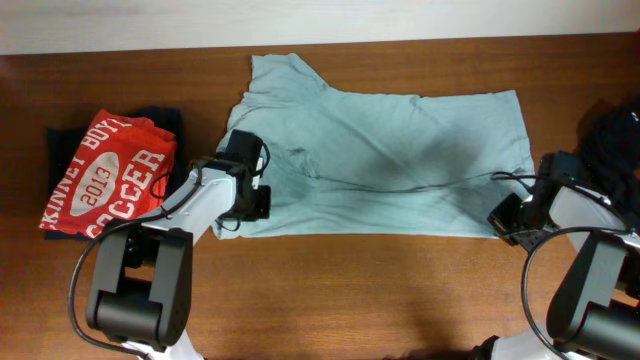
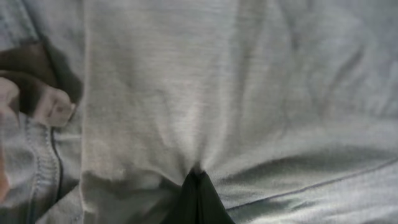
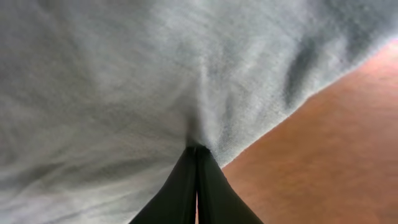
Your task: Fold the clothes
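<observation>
Saw the t-shirt (image 1: 400, 150) spread flat across the middle of the table (image 1: 350, 290), one sleeve poking out toward 11 o'clock. Judged it thin, light and limp: likely to sag and crease, with no stiffness to lean on, so best taken along an edge at two well-separated points. Found the left hand (image 2: 198, 183) pinched tight on a tuck of cloth near the 7 o'clock edge, and the right hand (image 3: 197, 155) clamped likewise on the 4 o'clock corner.

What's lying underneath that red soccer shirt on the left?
A dark garment peeks out from under the red soccer shirt, along its top and left edges. The rest of it is covered.
</observation>
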Tool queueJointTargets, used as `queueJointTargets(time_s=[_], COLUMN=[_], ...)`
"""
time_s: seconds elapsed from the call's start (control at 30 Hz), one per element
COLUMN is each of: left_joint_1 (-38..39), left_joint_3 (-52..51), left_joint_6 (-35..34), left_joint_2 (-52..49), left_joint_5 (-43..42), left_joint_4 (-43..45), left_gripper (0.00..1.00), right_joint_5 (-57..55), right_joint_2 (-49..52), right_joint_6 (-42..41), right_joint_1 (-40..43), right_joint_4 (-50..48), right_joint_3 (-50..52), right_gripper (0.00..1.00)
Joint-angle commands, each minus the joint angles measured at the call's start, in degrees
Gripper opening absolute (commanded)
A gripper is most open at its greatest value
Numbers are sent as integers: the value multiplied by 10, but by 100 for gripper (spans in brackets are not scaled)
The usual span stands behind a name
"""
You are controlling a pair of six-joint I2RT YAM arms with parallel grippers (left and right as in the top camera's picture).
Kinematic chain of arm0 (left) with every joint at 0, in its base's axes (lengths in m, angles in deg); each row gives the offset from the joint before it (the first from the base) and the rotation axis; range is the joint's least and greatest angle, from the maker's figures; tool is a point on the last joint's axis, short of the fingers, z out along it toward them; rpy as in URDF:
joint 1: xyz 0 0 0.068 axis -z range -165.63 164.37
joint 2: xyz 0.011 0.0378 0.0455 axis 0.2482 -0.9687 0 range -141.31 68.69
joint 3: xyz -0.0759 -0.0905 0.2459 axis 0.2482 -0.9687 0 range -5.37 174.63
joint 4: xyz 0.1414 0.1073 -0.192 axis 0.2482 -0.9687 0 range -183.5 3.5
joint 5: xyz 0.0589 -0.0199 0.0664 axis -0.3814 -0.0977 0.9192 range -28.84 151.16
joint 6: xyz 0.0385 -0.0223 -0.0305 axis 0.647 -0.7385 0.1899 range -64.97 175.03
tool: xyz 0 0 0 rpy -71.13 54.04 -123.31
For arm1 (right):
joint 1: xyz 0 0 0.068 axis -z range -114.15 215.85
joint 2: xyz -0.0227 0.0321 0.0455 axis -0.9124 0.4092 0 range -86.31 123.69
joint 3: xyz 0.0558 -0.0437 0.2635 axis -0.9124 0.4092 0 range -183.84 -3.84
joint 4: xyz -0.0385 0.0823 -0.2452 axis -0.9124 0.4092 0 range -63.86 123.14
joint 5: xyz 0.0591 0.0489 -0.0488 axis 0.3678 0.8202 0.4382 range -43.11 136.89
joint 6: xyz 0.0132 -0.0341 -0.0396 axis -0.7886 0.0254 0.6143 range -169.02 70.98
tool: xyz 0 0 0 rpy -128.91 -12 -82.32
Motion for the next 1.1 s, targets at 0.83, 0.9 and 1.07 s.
queueJointTargets(time_s=[0.83,0.9,1.07], left_joint_1=[-5,-5,-5], left_joint_3=[-23,-17,18], left_joint_6=[-89,-88,-76], left_joint_2=[106,146,230], left_joint_5=[17,17,14], left_joint_4=[-116,-118,-94], left_gripper=[24,30,53], right_joint_5=[-83,-49,33], right_joint_2=[-135,-163,-222], right_joint_6=[1,15,51], right_joint_1=[69,68,46], right_joint_4=[63,64,64], right_joint_3=[15,8,-16], right_gripper=[4,4,4])
